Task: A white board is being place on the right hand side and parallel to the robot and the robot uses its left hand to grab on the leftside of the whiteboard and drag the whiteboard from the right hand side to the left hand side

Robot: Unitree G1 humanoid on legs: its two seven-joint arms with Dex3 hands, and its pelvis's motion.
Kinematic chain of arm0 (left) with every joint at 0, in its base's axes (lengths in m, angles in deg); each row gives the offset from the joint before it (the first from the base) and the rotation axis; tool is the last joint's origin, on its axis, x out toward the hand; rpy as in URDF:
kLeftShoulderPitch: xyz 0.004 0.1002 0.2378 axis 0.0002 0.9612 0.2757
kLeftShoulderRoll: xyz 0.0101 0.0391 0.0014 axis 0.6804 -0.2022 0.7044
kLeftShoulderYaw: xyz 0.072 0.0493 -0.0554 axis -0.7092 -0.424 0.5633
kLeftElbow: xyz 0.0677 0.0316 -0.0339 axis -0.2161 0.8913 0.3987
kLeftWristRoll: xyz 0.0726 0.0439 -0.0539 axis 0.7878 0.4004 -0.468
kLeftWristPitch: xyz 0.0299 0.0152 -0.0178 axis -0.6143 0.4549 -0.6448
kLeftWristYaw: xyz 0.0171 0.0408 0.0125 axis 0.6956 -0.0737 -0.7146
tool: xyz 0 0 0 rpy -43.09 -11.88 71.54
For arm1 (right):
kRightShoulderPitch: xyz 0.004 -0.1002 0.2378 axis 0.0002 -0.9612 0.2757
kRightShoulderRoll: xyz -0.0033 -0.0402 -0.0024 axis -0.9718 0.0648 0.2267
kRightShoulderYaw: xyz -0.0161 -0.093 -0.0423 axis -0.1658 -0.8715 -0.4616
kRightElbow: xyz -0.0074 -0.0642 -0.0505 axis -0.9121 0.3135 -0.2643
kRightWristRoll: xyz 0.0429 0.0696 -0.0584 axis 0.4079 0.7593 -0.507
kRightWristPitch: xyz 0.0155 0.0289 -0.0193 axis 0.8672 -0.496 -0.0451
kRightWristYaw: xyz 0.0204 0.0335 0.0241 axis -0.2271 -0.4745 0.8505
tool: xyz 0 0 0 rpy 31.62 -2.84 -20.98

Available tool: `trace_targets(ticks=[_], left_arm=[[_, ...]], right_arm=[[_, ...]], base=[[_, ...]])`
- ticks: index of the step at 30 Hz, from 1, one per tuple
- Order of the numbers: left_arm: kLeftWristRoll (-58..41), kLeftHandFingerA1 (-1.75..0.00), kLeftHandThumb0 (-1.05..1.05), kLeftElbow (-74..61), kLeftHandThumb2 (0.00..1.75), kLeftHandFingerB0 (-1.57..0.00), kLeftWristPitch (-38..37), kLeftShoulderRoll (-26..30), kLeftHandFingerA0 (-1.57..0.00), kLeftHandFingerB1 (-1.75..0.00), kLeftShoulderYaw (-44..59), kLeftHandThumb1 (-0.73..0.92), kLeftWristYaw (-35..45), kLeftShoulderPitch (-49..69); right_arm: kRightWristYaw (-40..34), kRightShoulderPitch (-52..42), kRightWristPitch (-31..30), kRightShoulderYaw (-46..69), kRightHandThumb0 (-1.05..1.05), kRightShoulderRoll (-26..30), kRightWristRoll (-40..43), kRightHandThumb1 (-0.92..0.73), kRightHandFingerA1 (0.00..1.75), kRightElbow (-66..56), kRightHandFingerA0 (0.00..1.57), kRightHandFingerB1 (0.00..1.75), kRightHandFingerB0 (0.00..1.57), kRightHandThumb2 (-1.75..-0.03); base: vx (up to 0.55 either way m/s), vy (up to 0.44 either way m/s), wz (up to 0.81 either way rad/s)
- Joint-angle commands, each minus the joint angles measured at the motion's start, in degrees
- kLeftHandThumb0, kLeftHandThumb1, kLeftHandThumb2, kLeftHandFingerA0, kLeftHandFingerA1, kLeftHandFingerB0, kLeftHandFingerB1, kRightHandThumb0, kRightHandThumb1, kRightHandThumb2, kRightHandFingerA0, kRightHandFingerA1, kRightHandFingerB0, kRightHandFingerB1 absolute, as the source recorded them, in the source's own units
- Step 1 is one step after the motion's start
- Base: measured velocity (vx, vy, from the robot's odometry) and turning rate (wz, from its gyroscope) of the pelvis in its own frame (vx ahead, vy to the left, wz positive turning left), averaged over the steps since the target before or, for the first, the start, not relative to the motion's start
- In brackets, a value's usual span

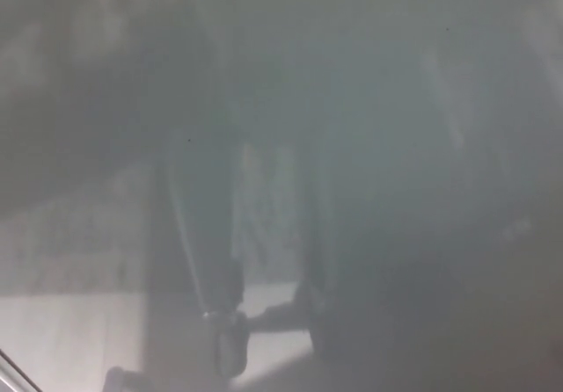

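The whiteboard (396, 146) fills almost the entire head view as one glossy grey-white surface. This is consistent with a board standing close in front of the camera and parallel to the robot, as the task requires for a sideways drag. No edge of the board can be identified with certainty, so its position to the right or left cannot be confirmed.

The dim shapes on the surface are reflections, not objects on the board. They include one dark upright form (198, 234), probably a stand or a chair leg, and one pale floor area (62, 339) at lower left. A thin bright line (10, 370) crosses the lower-left corner; its nature cannot be determined.

Count: one whiteboard. Robot hands visible: none.

Neither the left nor the right robot hand appears, so neither can be described as released, clenched or grasping. Judged from this, a grip on the board's left side cannot be verified.
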Motion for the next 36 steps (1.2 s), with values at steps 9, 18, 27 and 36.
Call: trace_targets(ticks=[9, 18, 27, 36], left_arm=[[3.1, -0.35, -0.44, -0.3, 0.67, -0.12, -12.8, -4.8, -0.19, -0.31, -2.8, 0.62, -18.2, 7.0], [3.9, -0.38, -0.45, -0.4, 0.68, -0.15, -13.7, -6.0, -0.28, -0.33, -6.3, 0.58, -21.5, 7.4], [3.0, -0.4, -0.47, -0.1, 0.69, -0.14, -13.6, -5.5, -0.32, -0.33, -6.9, 0.56, -22.0, 7.3], [2.9, -0.39, -0.44, 0.0, 0.68, -0.17, -14.2, -5.3, -0.29, -0.33, -7.1, 0.58, -22.8, 6.4]], right_arm=[[-5.6, -4.7, 2.0, -1.5, -0.35, 1.1, -2.0, -0.83, 0.39, 0.4, 0.38, 0.31, 0.31, -0.66], [-6.0, -5.0, 3.5, -1.0, -0.38, 0.5, -0.9, -0.84, 0.38, 1.4, 0.42, 0.31, 0.32, -0.66], [-6.4, -5.1, 4.3, -1.2, -0.35, 0.3, -1.0, -0.83, 0.4, 1.6, 0.42, 0.32, 0.32, -0.66], [-7.2, -4.3, 4.1, -1.2, -0.34, -0.2, -1.0, -0.83, 0.39, 1.7, 0.44, 0.32, 0.34, -0.64]], base=[[0.0, 0.0, 0.0], [0.0, 0.0, 0.0], [0.0, 0.0, 0.0], [0.0, 0.0, 0.0]])
